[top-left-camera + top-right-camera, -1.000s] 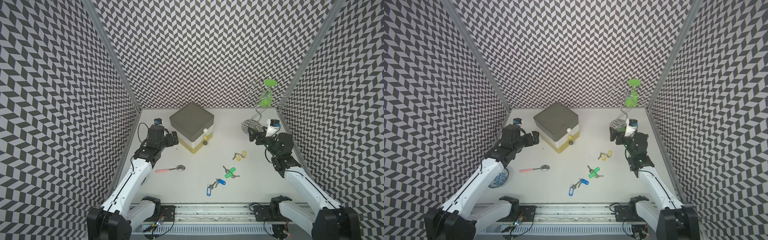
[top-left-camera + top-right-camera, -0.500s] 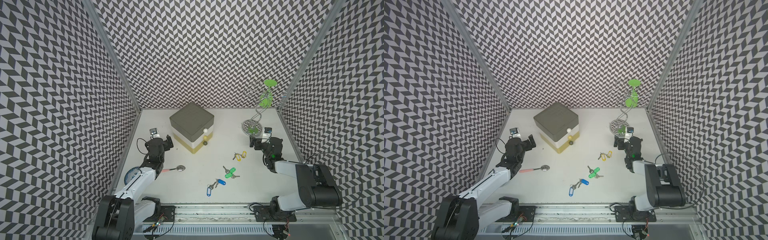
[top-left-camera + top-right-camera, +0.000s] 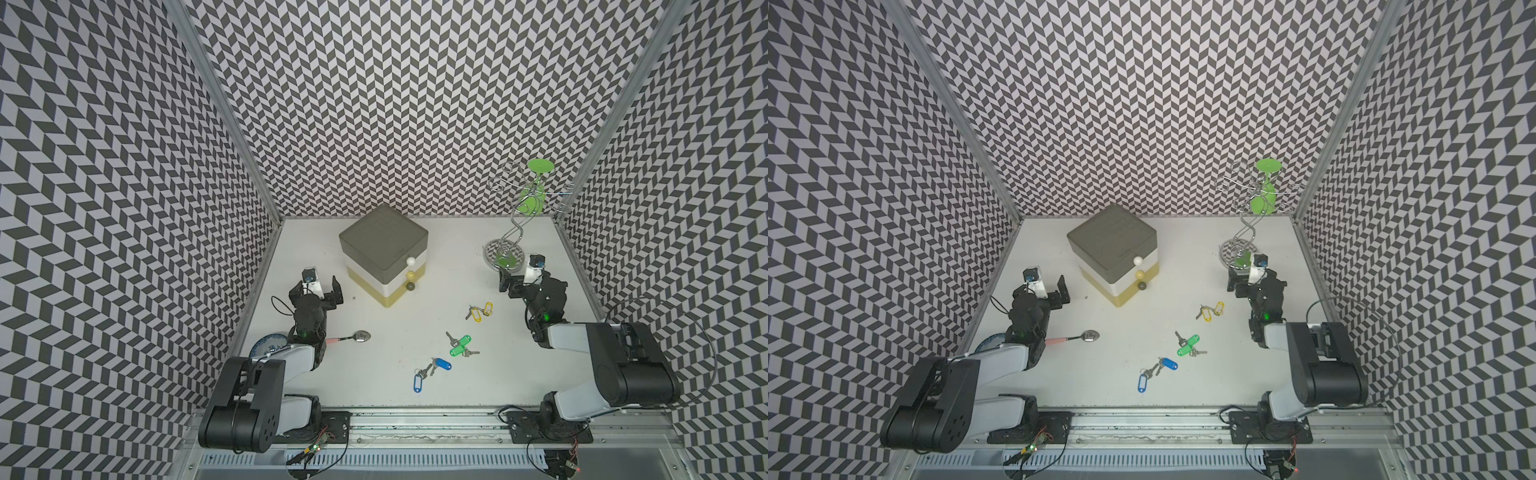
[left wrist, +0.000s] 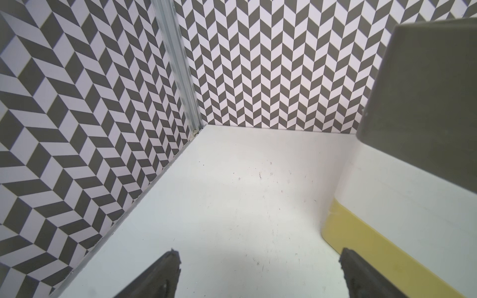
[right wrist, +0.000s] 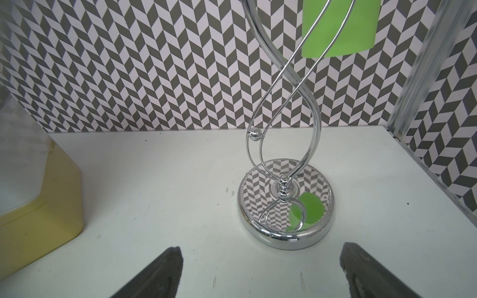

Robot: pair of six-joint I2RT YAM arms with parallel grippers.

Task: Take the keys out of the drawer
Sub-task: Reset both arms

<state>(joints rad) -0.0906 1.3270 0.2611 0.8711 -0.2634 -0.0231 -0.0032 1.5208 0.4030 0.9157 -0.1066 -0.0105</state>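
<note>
The keys lie on the white table, outside the drawer unit, in three clusters: yellow tags (image 3: 482, 312) (image 3: 1212, 311), green tags (image 3: 460, 345) (image 3: 1188, 345) and blue tags (image 3: 432, 372) (image 3: 1156, 373). The drawer unit (image 3: 382, 249) (image 3: 1113, 245) (image 4: 426, 103) (image 5: 38, 193) is a grey, white and yellow stack with round knobs, and its drawers look shut. My left gripper (image 3: 318, 291) (image 3: 1042, 293) (image 4: 259, 254) stands open and empty left of the unit. Far right of the keys, my right gripper (image 3: 510, 284) (image 3: 1237, 286) (image 5: 260, 250) is open and empty.
A chrome wire stand (image 3: 505, 249) (image 5: 284, 206) holding a green cup stands just beyond my right gripper. A pink-handled spoon (image 3: 353, 337) lies by my left arm, and a blue-patterned plate (image 3: 266, 345) shows partly under it. Patterned walls close in three sides.
Both arms have folded back toward the front rail, and both grippers have sunk lower over the table. The keys, spoon and drawer unit have not moved.
</note>
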